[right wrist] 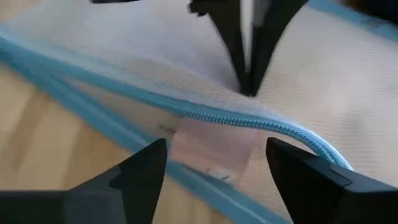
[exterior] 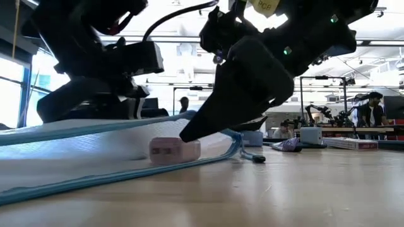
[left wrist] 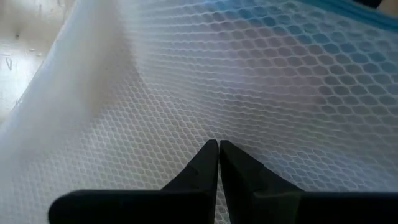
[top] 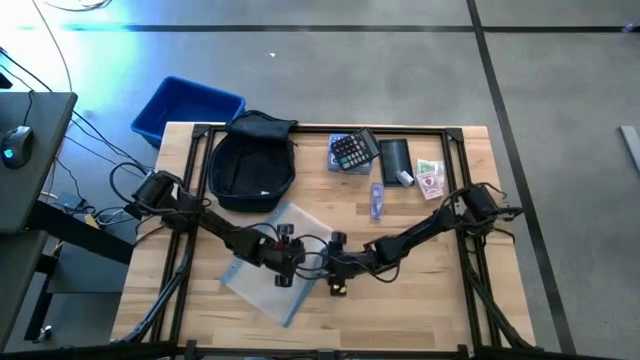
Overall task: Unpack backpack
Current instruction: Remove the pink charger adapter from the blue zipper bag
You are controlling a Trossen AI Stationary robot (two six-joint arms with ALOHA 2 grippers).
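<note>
The left gripper pinches the mesh pouch near the table's middle; the right gripper gapes wide beside its zipper.

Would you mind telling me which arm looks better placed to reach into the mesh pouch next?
Probably the right. Its pincer is open, straddling the blue zipper at the mesh pouch edge, while the left pincer is shut, pinching the mesh.

My two arms meet over the mesh pouch, crowding the tabletop centre. The backpack blocks the far left; the calculator, black pouch and banknotes crowd the far right. Bare wood lies open along the near right edge.
</note>
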